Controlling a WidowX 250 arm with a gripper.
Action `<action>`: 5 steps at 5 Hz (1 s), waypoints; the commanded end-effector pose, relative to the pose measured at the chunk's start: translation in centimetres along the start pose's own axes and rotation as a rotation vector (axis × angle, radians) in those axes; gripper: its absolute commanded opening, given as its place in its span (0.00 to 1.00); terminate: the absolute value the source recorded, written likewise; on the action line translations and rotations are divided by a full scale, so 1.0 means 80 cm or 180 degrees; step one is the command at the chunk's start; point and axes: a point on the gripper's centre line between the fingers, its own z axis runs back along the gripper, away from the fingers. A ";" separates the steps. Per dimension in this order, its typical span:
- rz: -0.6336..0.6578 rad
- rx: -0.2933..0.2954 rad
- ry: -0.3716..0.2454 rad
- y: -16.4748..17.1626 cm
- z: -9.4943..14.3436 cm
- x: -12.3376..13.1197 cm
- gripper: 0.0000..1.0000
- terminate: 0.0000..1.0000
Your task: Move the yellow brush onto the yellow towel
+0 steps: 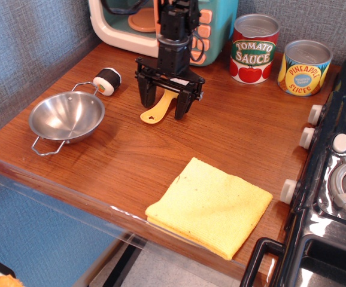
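Observation:
The yellow brush (pixel 156 111) lies on the wooden counter near the back, its handle end with the small hole pointing toward the front left. Its bristle head is hidden behind my gripper. My gripper (pixel 163 106) is open and hangs straight over the brush, one finger on each side of the handle, low near the counter. The yellow towel (pixel 211 205) lies flat at the front edge of the counter, well apart from the brush and to its front right.
A steel bowl (pixel 66 117) sits at the left. A small black-and-white roll (pixel 107 80) lies behind it. A toy microwave (pixel 131 21) stands at the back, with a tomato sauce can (pixel 254 49) and a pineapple can (pixel 304 68) to its right. A toy stove (pixel 340 173) fills the right edge.

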 end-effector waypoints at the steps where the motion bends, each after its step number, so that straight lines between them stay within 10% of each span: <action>1: -0.0032 0.0108 -0.0037 -0.004 -0.002 0.008 0.00 0.00; 3: -0.0113 0.0137 -0.0105 -0.004 0.004 -0.006 0.00 0.00; 5: -0.0006 -0.0257 -0.0944 -0.017 0.074 -0.020 0.00 0.00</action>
